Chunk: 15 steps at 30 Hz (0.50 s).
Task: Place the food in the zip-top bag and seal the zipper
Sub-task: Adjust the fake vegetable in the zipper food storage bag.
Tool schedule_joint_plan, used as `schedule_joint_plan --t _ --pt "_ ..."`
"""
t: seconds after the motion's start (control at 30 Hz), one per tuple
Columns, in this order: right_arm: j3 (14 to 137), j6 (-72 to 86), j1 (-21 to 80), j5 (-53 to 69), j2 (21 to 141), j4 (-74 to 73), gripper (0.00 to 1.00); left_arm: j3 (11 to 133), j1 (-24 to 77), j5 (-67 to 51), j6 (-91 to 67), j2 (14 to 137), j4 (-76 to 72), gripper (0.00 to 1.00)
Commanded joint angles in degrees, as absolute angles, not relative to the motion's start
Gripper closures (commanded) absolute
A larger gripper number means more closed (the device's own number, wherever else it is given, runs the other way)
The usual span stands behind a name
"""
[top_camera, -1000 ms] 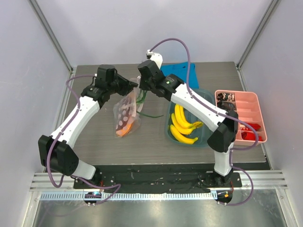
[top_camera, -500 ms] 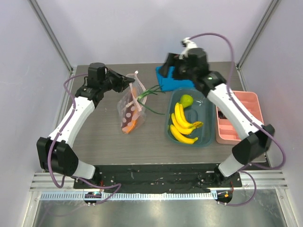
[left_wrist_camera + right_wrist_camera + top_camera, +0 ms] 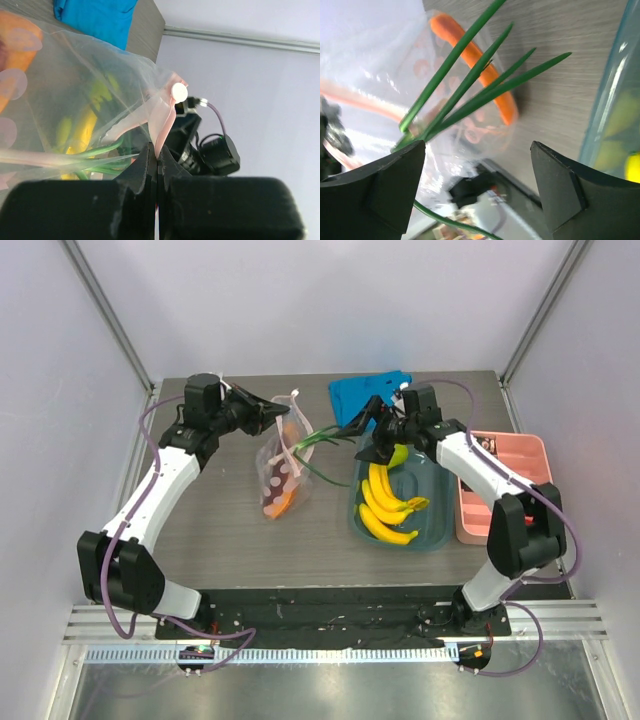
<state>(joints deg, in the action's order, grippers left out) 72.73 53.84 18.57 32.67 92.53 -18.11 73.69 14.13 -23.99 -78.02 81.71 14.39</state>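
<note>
The left hand point(image 3: 268, 412) sits in the upper left of the top view, clamped shut on the pink zipper strip point(image 3: 162, 117) just below its white slider point(image 3: 179, 92). It holds the bag point(image 3: 282, 468) up by one corner of its mouth, so the bag hangs down onto the worktop point(image 3: 220, 520). The pepper point(image 3: 281, 503) lies at the bottom of the bag. The onion point(image 3: 325, 435) is only partly in, and its leaves stick out of the mouth toward the right of the frame.

The right hand point(image 3: 375, 435) is spread wide and holds nothing. It hovers at the upper left corner of the tub point(image 3: 425, 475), between the onion tips and the pear point(image 3: 397, 453). The pear lies just to the hand's lower right, nearly under it. The bananas point(image 3: 385, 505) lie lower in the tub, with their long axis running up and down the frame.

This arm is much the nearer to both. Its forearm slants up and left from an elbow at the right edge, and the fingers point left toward the bag.

The likely next move is a short reach leftward to close on the onion leaves, then a tuck into the mouth. The projecting leaves partly block the way in.
</note>
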Motion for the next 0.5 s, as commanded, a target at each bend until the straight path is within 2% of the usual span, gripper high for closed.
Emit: schedule_joint_plan --t 0.0,0.2,0.3,0.33,0.37,0.43,0.47 --pt "75.14 68.29 18.63 37.88 94.48 -8.70 0.08 74.18 13.89 -26.72 -78.40 79.19 10.02 1.00" --pt "77.86 73.03 19.51 38.14 99.05 -6.42 0.06 72.86 13.97 -26.98 -78.57 78.84 9.84 1.00" --pt "78.75 74.18 20.21 38.84 101.51 -4.58 0.09 72.95 13.97 -27.25 -78.57 78.93 9.84 1.00" --pt "78.92 74.61 20.65 38.93 102.04 -4.31 0.12 73.04 13.97 -27.25 -78.49 79.10 9.76 1.00" --pt "79.10 74.62 20.74 39.11 102.48 -3.52 0.22 73.04 13.97 -27.25 -78.40 79.01 10.02 1.00" --pt "79.71 75.14 21.18 40.42 103.09 -2.64 0.32 73.04 14.06 -26.98 -78.31 79.01 10.46 1.00" --pt "79.80 75.32 21.27 40.86 102.92 -1.68 0.47 73.04 13.98 -26.90 -78.31 79.01 10.63 1.00"
